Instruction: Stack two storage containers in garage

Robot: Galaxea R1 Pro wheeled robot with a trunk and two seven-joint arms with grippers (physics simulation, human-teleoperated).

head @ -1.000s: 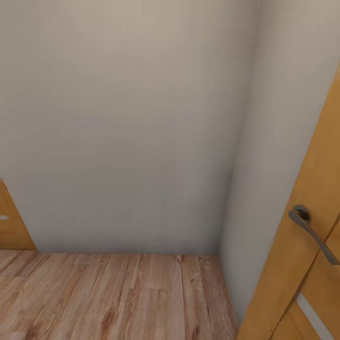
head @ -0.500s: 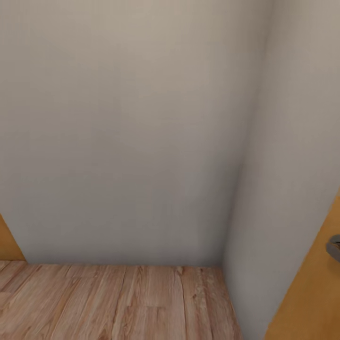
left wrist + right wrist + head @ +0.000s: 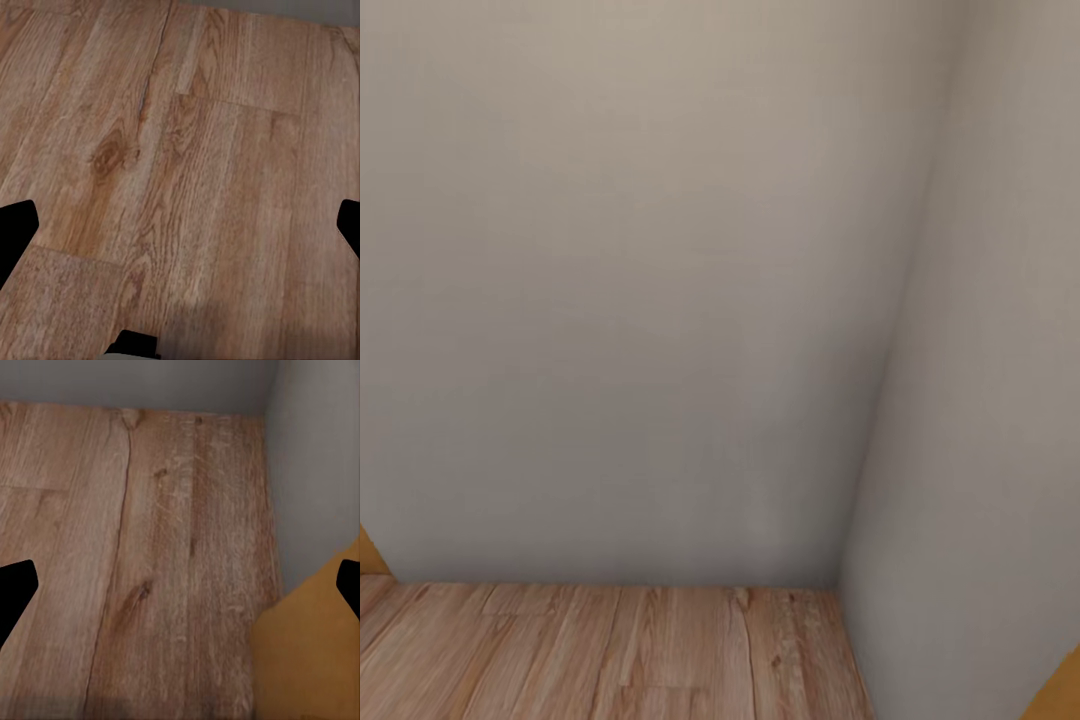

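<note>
The two storage containers are out of view. In the left wrist view my left gripper [image 3: 184,229] is open, its dark fingertips [image 3: 19,232] standing far apart over bare light wood planks [image 3: 195,172] with nothing between them. In the right wrist view my right gripper [image 3: 182,589] is open too, hanging over wood planks [image 3: 150,555] close to a room corner.
A pale grey wall [image 3: 640,300] stands straight ahead and meets a side wall [image 3: 980,450] at the right. Slivers of orange wooden doors show at the lower right [image 3: 1068,690] and lower left [image 3: 370,555]. An orange door panel [image 3: 307,660] lies near my right gripper.
The whole head view has shifted as the camera closed in on the corner. The right door with its handle and the left door slid out toward the edges.
</note>
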